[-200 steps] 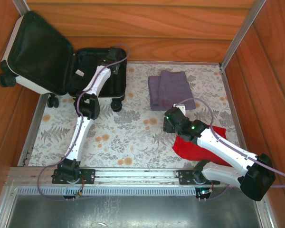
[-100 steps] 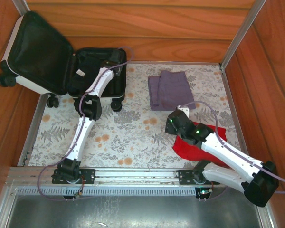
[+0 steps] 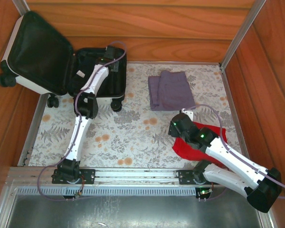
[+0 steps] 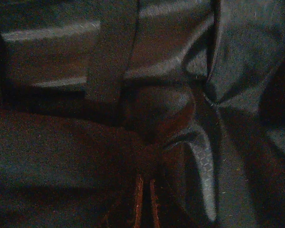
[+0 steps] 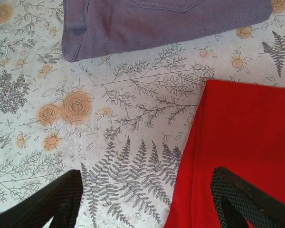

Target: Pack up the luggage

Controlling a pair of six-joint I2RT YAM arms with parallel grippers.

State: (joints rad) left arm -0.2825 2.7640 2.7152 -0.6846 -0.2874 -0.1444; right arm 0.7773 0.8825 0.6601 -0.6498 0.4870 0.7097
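Closing left gripper (image 3: 111, 61): shut since a second ago, deep in the luggage (image 3: 26, 81), open at the table's (image 3: 133, 137) far-left corner.
Right gripper (image 5: 145, 190): spread wide, empty, backed from purple cloth (image 5: 156, 23) over red cloth (image 5: 242, 142) edge.
Dark lining (image 4: 204, 156): hides any hold.

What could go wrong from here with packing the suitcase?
The left gripper is shut inside the suitcase by dark lining and a strap; pulling out could snag them. The open right gripper straddles the edge of the red cloth, one finger over the mat; closing there may pinch only the edge, or the mat too.
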